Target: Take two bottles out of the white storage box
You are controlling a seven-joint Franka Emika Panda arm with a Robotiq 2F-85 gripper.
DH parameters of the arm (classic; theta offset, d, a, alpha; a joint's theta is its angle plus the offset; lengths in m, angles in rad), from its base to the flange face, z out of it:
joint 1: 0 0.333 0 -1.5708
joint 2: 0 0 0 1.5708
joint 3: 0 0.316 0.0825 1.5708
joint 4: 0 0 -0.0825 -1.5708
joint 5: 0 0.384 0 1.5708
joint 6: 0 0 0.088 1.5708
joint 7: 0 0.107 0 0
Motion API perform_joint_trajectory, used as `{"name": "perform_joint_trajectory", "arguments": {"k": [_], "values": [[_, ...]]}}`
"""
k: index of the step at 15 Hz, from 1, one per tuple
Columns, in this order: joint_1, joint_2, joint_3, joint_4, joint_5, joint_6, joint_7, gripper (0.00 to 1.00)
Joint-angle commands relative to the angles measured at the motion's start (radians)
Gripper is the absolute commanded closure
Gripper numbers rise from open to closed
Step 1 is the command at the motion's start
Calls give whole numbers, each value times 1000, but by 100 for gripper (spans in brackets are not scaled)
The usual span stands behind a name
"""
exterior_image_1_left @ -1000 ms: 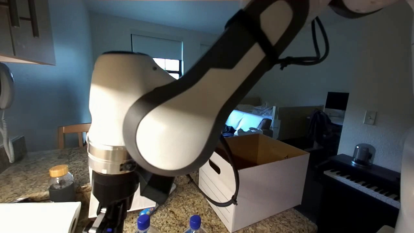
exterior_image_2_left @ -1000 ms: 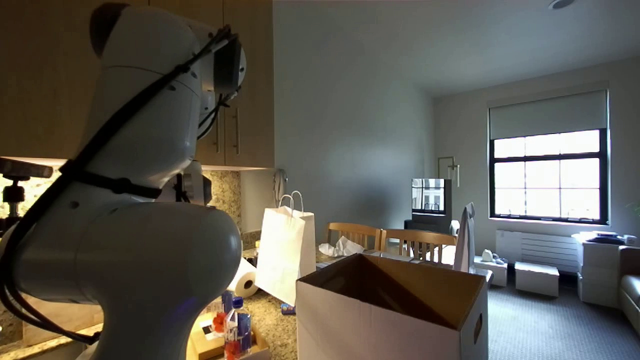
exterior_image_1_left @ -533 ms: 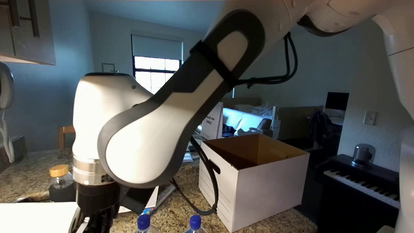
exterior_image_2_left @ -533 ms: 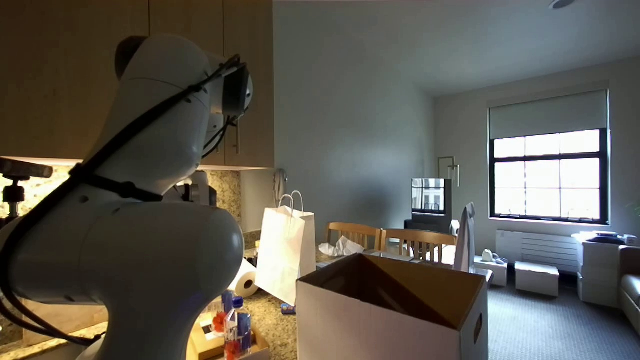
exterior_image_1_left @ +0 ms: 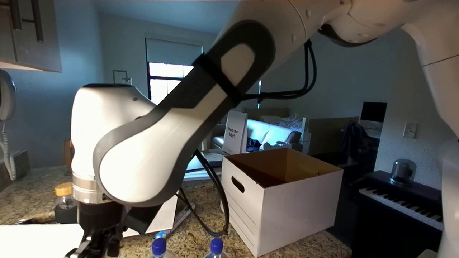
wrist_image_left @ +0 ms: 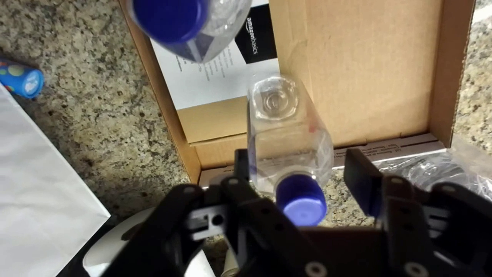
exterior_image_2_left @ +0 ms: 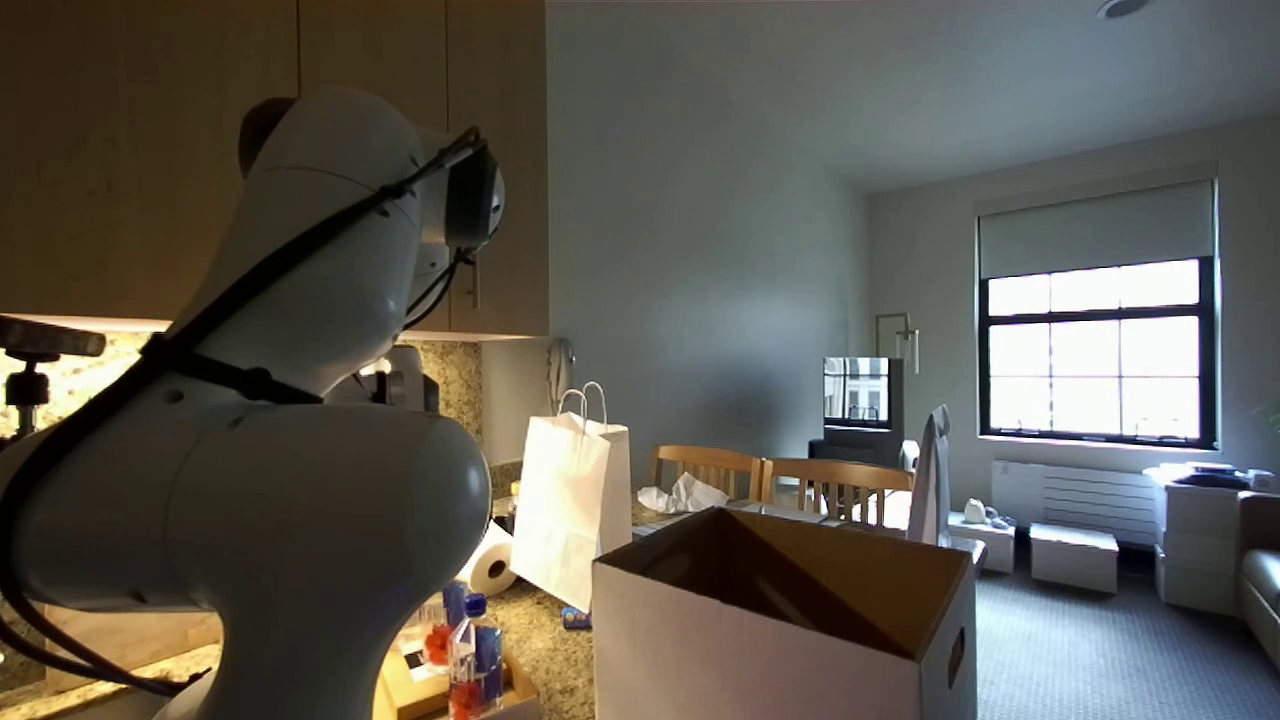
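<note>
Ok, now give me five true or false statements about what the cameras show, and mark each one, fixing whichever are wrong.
1. The gripper is open. True.
2. The white storage box has a lid on. False: its top is open, showing the brown inside.
3. In an exterior view, the white paper bag appears to the left of the white storage box. True.
4. The wrist view shows just one blue-capped bottle. False: it shows two, the lower bottle and the upper bottle.
5. The polka-dotted blue tube lies on the granite countertop. True.
</note>
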Motion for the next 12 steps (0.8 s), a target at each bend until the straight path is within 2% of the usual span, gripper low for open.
{"name": "perform_joint_trajectory", "arguments": {"k": [1, 3, 7, 9, 12], "values": [[5, -36, -7, 3, 20, -39, 2, 3], [3, -97, -10, -24, 26, -32, 34, 0], [-5, -299, -26, -87, 33, -34, 209, 0], [-44, -390, -14, -88, 98, -106, 245, 0], [-115, -534, -19, -89, 162, -273, 276, 0]]}}
